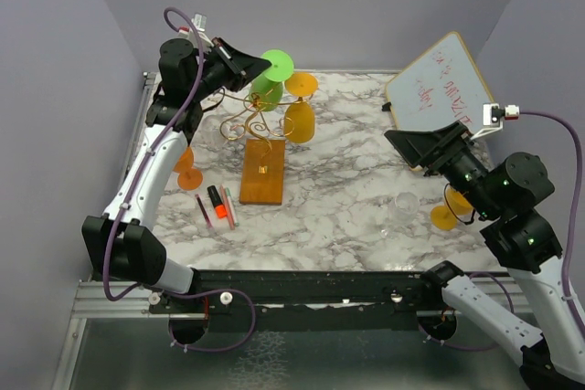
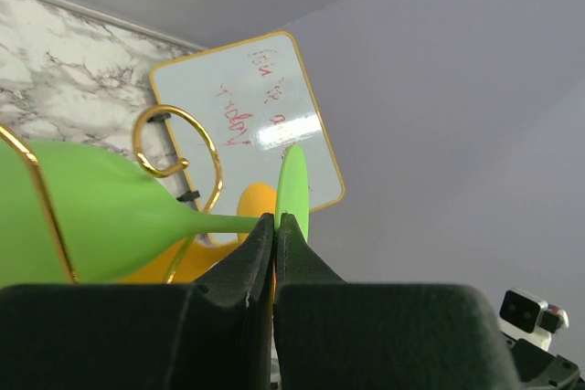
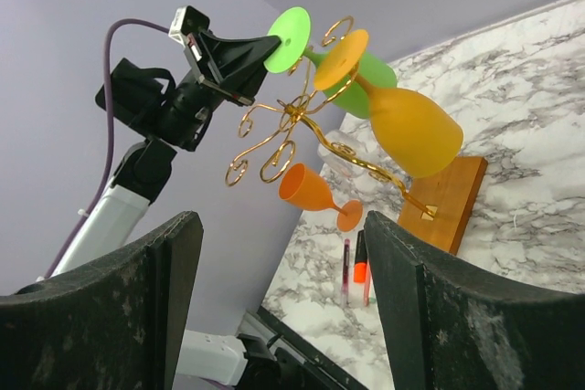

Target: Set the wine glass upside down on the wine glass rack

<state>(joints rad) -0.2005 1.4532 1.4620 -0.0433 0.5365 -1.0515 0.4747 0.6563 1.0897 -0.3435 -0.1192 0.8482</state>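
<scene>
Item: green wine glass [image 1: 268,89], hanging in the air above the far-left part of the table [image 1: 347,191], up among the gold curls of the wine glass rack [image 1: 262,175]. The rack's wooden base is standing left of the table's middle. Holder: left gripper [image 1: 266,65], clenching tight on the glass at its foot end, with the round foot standing edge-on right at the fingertips. Lie of the glass from the claw: the stem is running off sideways from the fingertips, and the bowl is sitting furthest out and lower than the foot. The long axis is therefore slanting, foot uppermost, more inverted than upright but not plumb. Fit to rack: one gold wire is crossing in front of the bowl, and a spiral curl [image 2: 174,145] is sitting just beside the stem. Whether the stem is seated in any curl cannot be told. Neighbour: an amber wine glass [image 1: 300,121] is hanging bowl-down on the rack, just beside the green one. Other arm: right gripper [image 1: 407,151], jaws spread wide and carrying nothing, hovering over the right side of the table, well apart from the rack. The left arm is plainly the nearer. Judged next: the stem is needing to slide into a curl until the foot is resting on the wire, and only then can the claw let go.
</scene>
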